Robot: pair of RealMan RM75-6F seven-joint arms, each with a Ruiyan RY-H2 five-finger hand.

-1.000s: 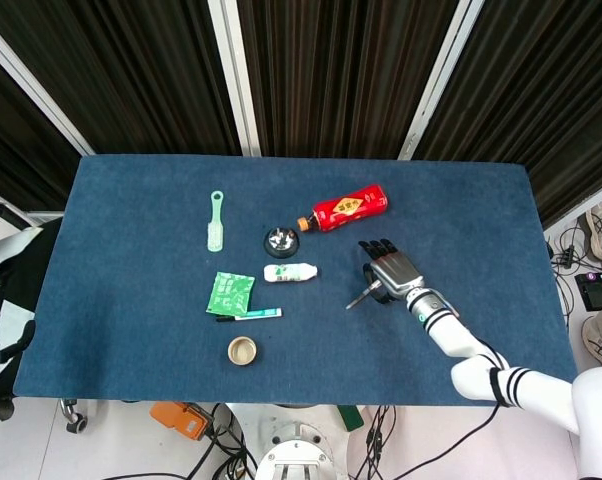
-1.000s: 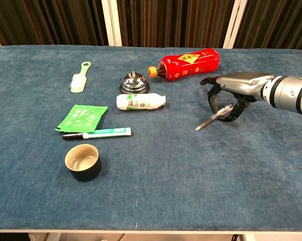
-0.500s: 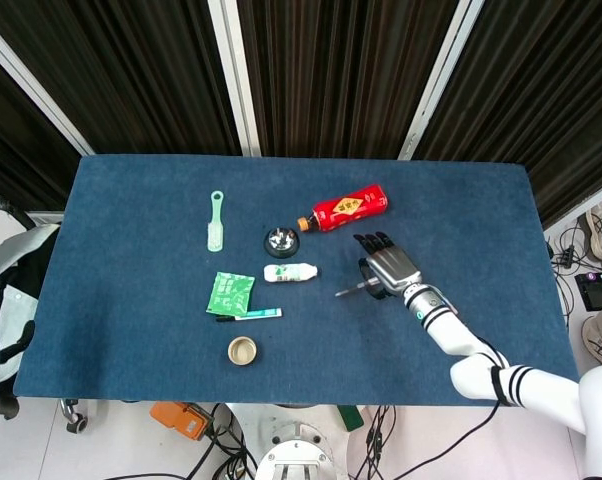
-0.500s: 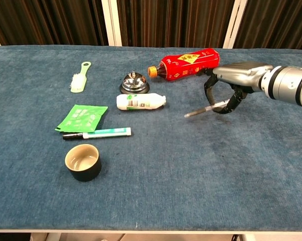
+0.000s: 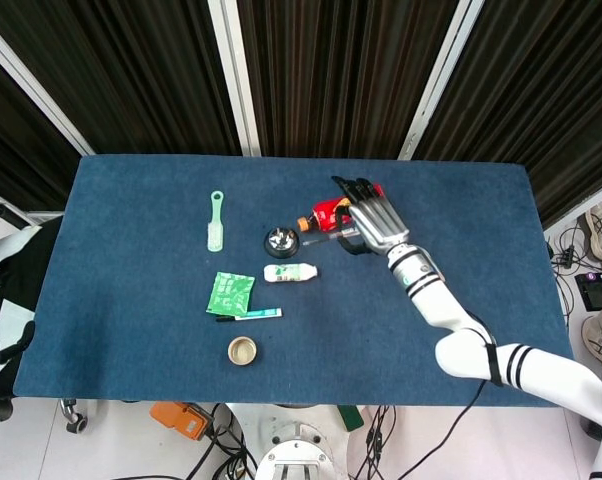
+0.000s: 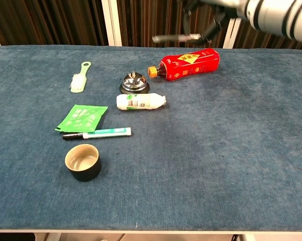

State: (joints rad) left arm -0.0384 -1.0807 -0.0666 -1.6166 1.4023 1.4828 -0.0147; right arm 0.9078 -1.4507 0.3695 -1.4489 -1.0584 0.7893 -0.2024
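While pinched level in the right hand (image 5: 369,218), pen (image 6: 177,37) tip pointing left

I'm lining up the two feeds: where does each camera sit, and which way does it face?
Head view: high above the table's near edge, looking steeply down on the blue table; the right hand and arm show.
Chest view: low at the near edge, looking across the table toward the curtain; the right hand is cut by the top edge.
Both share the red bottle, bell and cup.
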